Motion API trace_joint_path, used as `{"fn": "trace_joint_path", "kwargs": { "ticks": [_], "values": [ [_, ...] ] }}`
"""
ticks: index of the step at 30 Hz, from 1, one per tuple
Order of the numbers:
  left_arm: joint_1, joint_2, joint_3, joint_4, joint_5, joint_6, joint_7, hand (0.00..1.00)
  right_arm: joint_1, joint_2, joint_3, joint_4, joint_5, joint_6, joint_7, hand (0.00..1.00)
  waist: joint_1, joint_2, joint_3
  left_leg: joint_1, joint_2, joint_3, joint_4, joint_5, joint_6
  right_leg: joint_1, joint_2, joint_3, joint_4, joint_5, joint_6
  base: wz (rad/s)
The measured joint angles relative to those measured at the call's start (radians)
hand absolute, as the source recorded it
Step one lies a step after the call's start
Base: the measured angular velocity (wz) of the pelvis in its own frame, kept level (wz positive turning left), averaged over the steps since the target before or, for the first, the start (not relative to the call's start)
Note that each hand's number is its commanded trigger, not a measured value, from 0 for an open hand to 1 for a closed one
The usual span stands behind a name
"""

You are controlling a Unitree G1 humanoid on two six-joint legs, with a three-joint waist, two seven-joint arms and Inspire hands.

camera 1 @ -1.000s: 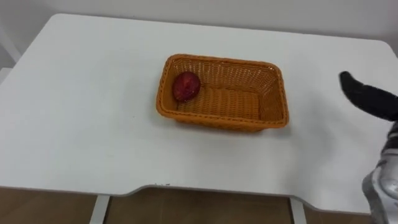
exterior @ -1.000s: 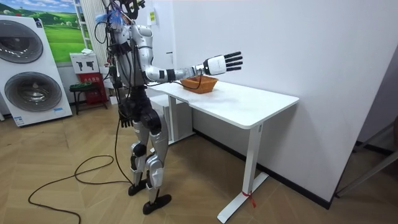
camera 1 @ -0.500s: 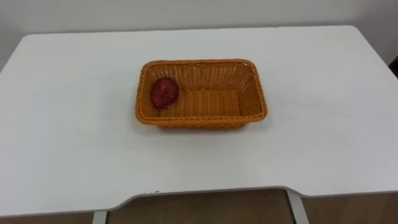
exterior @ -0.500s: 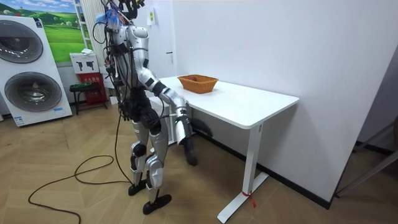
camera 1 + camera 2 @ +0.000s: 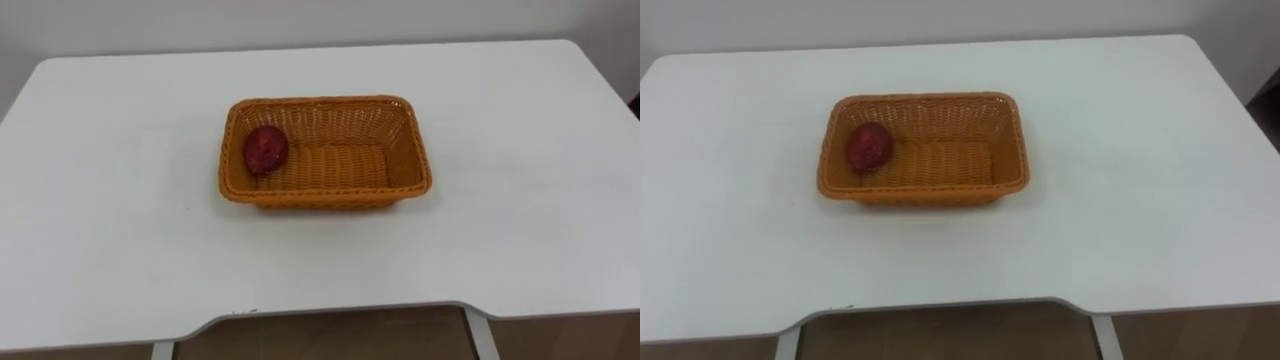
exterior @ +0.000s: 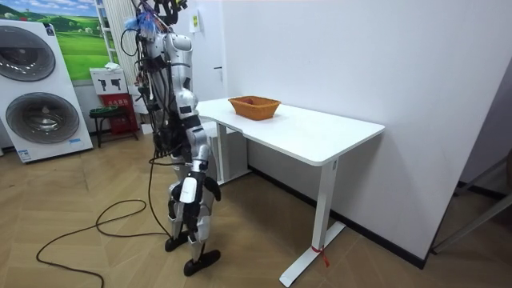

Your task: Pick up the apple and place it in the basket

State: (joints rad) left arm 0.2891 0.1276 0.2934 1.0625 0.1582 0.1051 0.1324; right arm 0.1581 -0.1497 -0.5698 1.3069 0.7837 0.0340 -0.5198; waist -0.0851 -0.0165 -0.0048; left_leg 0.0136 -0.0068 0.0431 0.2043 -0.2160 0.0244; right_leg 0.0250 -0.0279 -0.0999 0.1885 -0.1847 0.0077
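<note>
The apple [image 5: 266,149] lies at the left end of the basket [image 5: 408,150] on the table [image 5: 110,200], so the task seems finished; the right hand [image 6: 188,192] hangs well apart from the basket, and it is fully open.

Basket [image 5: 325,101]: woven wicker, coarse ribbed weave, matt orange. Apple [image 5: 265,149]: dark red skin, dull, slightly mottled. Worktop [image 5: 120,200]: white, smooth, matt, laminate look. Floor [image 6: 96,256]: wood parquet, light sheen.
</note>
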Motion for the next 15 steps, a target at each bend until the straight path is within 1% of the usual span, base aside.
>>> {"fn": "trace_joint_path", "kwargs": {
  "ticks": [1,2,3,5,7,8,9,11,14,15],
  "values": [
    [-0.005,0.001,0.0,0.001,0.0,0.001,-0.008,0.0,-0.006,-0.002,0.039,0.013,-0.033,0.014,0.03,0.0,0.012,-0.001,0.0001,-0.001,0.0,0.003,0.0,0.0,0.0,-0.002,0.0,0.002,0.0,0.0,0.0,-0.03],
    [-0.005,0.0,0.0,0.001,0.0,0.003,-0.014,0.0,-0.009,-0.003,0.067,0.023,-0.082,0.027,0.059,0.0,0.014,0.0,0.0007,-0.001,0.0,0.003,0.0,0.0,0.0,-0.002,0.0,0.0,-0.001,0.0,0.0,0.0],
    [-0.005,0.0,0.0,0.002,0.0,0.005,-0.016,0.0,-0.013,-0.003,0.079,0.026,-0.102,0.033,0.073,0.0,0.016,-0.001,0.0008,0.0,0.0,0.003,0.0,0.0,0.0,-0.002,0.0,-0.001,-0.001,0.0,0.0,0.0],
    [-0.011,0.002,0.002,0.018,-0.001,0.008,-0.027,0.0,-0.026,-0.003,0.111,0.027,-0.194,0.056,0.134,0.0,0.02,-0.004,0.0022,0.007,-0.001,0.0,-0.001,0.0,0.0,0.001,-0.002,-0.01,-0.003,0.0,0.0,0.04],
    [-0.011,0.002,0.001,0.021,0.0,0.014,-0.035,0.0,-0.022,-0.004,0.14,0.028,-0.271,0.059,0.173,0.0,0.034,-0.004,0.0032,0.016,-0.001,-0.001,-0.002,-0.002,0.001,0.012,-0.002,-0.011,-0.006,-0.001,0.0,0.04],
    [-0.012,0.002,-0.001,0.021,0.001,0.018,-0.036,0.0,-0.022,-0.007,0.168,0.028,-0.324,0.067,0.191,0.0,0.038,-0.004,0.0036,0.014,-0.002,-0.011,-0.002,-0.003,0.002,0.012,-0.003,-0.014,-0.003,-0.004,0.001,0.09],
    [-0.012,0.002,-0.001,0.021,0.002,0.019,-0.036,0.0,-0.022,-0.009,0.182,0.027,-0.345,0.07,0.199,0.0,0.039,-0.004,0.0037,0.013,-0.003,-0.017,-0.002,-0.003,0.002,0.013,-0.004,-0.017,-0.002,-0.005,0.002,0.12],
    [-0.012,0.002,-0.003,0.022,0.015,0.028,-0.034,0.0,-0.022,-0.011,0.232,0.024,-0.419,0.081,0.224,0.0,0.048,-0.001,0.0045,0.014,-0.004,-0.017,-0.001,-0.003,0.002,0.012,-0.005,-0.023,-0.002,-0.005,0.002,0.06],
    [-0.016,0.002,-0.005,0.026,0.033,0.044,-0.027,0.0,-0.022,-0.01,0.277,0.019,-0.485,0.099,0.248,0.0,0.062,0.0,0.0053,0.014,-0.004,-0.019,-0.001,-0.003,0.002,0.019,-0.006,-0.032,-0.003,-0.005,0.001,0.06],
    [-0.016,0.001,-0.006,0.026,0.033,0.047,-0.026,0.0,-0.022,-0.01,0.286,0.016,-0.498,0.099,0.253,0.0,0.066,0.0,0.0055,0.014,-0.004,-0.019,-0.002,-0.003,0.002,0.021,-0.006,-0.031,-0.004,-0.006,0.001,0.0]
  ]
}}
